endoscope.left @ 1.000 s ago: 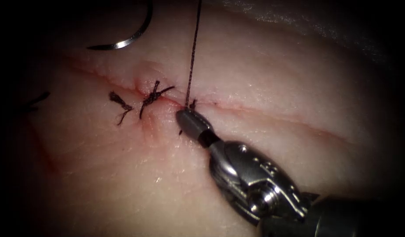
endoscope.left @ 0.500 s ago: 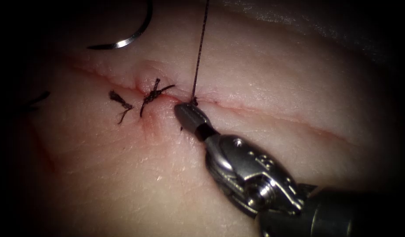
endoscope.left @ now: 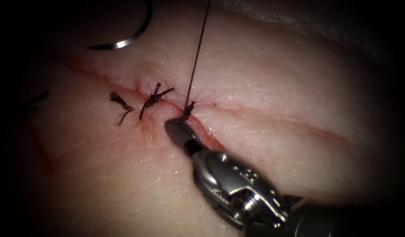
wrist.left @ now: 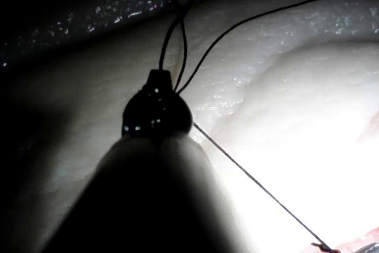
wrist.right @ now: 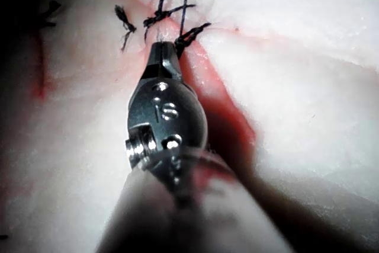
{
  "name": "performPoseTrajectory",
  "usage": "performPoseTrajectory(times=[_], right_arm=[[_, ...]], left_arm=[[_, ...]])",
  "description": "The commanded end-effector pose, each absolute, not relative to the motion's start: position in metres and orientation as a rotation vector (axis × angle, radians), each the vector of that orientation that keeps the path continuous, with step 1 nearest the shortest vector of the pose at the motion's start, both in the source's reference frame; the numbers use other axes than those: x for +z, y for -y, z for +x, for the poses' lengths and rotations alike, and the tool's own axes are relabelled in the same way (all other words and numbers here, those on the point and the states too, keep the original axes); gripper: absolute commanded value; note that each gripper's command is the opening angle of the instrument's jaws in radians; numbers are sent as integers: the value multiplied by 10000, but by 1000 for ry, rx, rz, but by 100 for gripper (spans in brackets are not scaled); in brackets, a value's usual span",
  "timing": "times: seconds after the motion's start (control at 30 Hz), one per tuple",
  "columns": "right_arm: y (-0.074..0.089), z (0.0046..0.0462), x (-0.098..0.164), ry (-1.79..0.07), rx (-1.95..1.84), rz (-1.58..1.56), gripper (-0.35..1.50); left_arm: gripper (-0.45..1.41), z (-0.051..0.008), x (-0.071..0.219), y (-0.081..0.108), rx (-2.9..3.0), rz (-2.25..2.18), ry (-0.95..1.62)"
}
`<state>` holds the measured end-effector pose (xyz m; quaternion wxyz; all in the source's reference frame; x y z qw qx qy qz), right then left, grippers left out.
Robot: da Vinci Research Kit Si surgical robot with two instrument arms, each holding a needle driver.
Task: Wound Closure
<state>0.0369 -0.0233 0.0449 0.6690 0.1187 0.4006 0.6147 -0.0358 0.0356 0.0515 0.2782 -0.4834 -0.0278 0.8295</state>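
Endoscope view: the needle [endoscope.left: 123, 39] lies free on the tissue [endoscope.left: 264, 79] toward 11 o'clock, well apart from both tools, its curved steel body resting on the surface and not passed into it. The thread [endoscope.left: 197, 48] runs taut from a dark knot [endoscope.left: 188, 109] on the cut [endoscope.left: 264, 115] up to 12 o'clock and out of frame. The knot sits at the middle of the cut line. Just to the left of it, at 9 o'clock from the knot, is a finished stitch with cut ends of thread [endoscope.left: 153, 97] sticking out, and farther left a second frayed tuft of thread [endoscope.left: 120, 105].

The right tool [endoscope.left: 178, 131] comes in from 5 o'clock and its tip lies just at 7 o'clock of the knot, jaws closed together; whether a short thread end is pinched between them cannot be told. Beside the tool the cut gapes a little and shows red fluid [endoscope.left: 207, 137] along its lower lip.

In the right wrist view the right tool [wrist.right: 163, 57] points at the knot [wrist.right: 189, 35], its jaws pressed together with the tip touching or nearly touching the dark strands, and red fluid [wrist.right: 207, 93] lines the open cut next to the tool.

In the left wrist view the left tool [wrist.left: 159, 96] is a dark silhouette with the thread [wrist.left: 254, 183] leaving it tight toward the tissue [wrist.left: 308, 117], and slack loops [wrist.left: 177, 39] rising from its tip; its jaws appear closed on the thread.
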Motion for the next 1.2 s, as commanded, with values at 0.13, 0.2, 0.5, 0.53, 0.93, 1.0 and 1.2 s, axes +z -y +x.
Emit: performPoseTrajectory(times=[0.13,0.2,0.5,0.53,0.93,1.0,1.2], right_arm=[[240,377,457,-889,1373,274,-35],[242,375,459,-881,1370,274,-35],[245,375,459,-879,1359,280,-35],[245,375,459,-879,1358,283,-35],[265,388,445,-848,1251,318,-35],[268,390,449,-836,1242,334,-35],[270,387,458,-822,1263,351,-35]], left_arm=[[-45,-363,514,-367,2232,-1290,56],[-45,-364,512,-369,2237,-1289,45],[-45,-366,513,-369,2231,-1273,31],[-45,-366,513,-369,2230,-1270,27],[-45,-368,504,-382,2260,-1262,-12],[-45,-369,501,-386,2257,-1264,-17],[-45,-368,500,-389,2256,-1260,-24]])
